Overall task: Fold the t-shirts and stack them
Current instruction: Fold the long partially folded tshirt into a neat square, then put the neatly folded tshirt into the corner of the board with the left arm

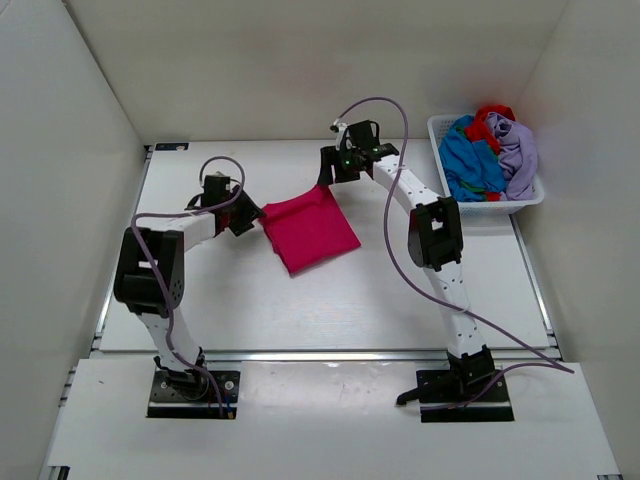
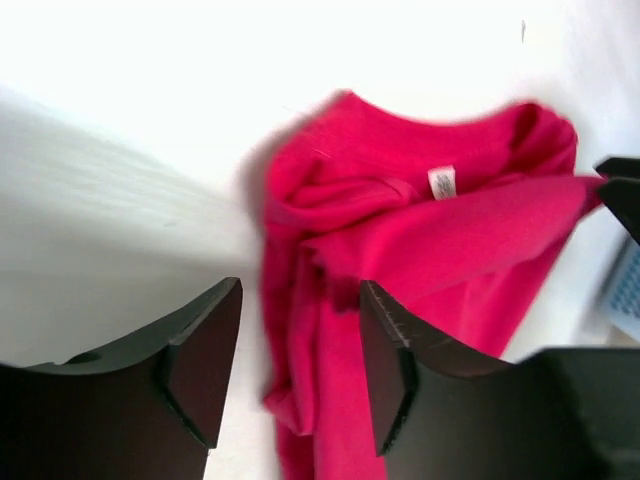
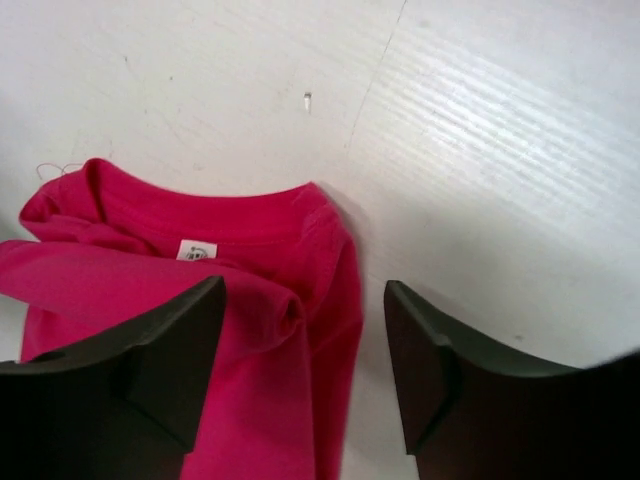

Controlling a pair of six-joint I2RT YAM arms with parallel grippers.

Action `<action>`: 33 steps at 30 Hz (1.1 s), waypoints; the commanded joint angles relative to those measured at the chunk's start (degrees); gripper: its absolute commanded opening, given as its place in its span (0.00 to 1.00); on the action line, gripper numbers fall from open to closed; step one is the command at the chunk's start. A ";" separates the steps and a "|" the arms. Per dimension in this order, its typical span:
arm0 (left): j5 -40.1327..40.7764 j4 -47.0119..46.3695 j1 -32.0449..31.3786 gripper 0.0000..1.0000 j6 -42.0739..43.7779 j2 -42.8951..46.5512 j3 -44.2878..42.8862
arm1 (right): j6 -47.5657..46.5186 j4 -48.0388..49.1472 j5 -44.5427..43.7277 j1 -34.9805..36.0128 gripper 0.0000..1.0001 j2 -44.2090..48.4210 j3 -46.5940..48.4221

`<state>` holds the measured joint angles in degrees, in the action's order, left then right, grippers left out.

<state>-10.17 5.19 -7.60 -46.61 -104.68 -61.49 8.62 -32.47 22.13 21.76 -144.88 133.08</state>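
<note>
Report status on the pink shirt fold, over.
Left tool open, right tool open, neither gripping. Pink shirt folded, lying between them. Basket far right, out of the way.

Place: probably a robotics lab
Walls: plain white panels [image 1: 70, 150] boxing in the surface [image 1: 300, 310]
Fixtures: left arm [image 1: 150, 280], right arm [image 1: 435, 240] bolted down

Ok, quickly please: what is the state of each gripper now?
Left gripper: open, holding nothing, over the bright magenta-pink cloth t-shirt.
Right gripper: open, holding nothing, beside the same shirt's collar.
</note>
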 commanded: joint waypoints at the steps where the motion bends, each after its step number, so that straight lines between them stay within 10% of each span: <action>1: 9.63 -2.83 0.83 0.63 0.72 8.17 1.20 | -0.45 4.87 -2.70 0.48 0.63 3.72 2.54; 9: 10.09 6.43 -3.73 0.72 8.20 11.08 -0.13 | -1.07 0.57 -9.48 -0.31 0.73 14.08 0.18; 14: 5.35 2.55 -6.11 0.65 3.72 11.52 3.92 | -2.73 3.97 -10.00 -0.14 0.72 24.62 -16.74; 21: 0.60 -3.67 -7.35 0.61 0.57 5.11 2.87 | -0.19 17.19 1.41 -3.30 0.27 36.68 -41.58; 33: 3.75 -12.39 -3.57 0.58 -6.83 -3.95 -0.64 | 0.52 21.75 2.30 -1.98 0.29 42.39 -55.99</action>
<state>-8.34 -2.74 -12.29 -50.85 -109.34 -60.80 8.47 -15.79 23.24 19.53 -107.96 77.80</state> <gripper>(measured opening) 0.578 0.282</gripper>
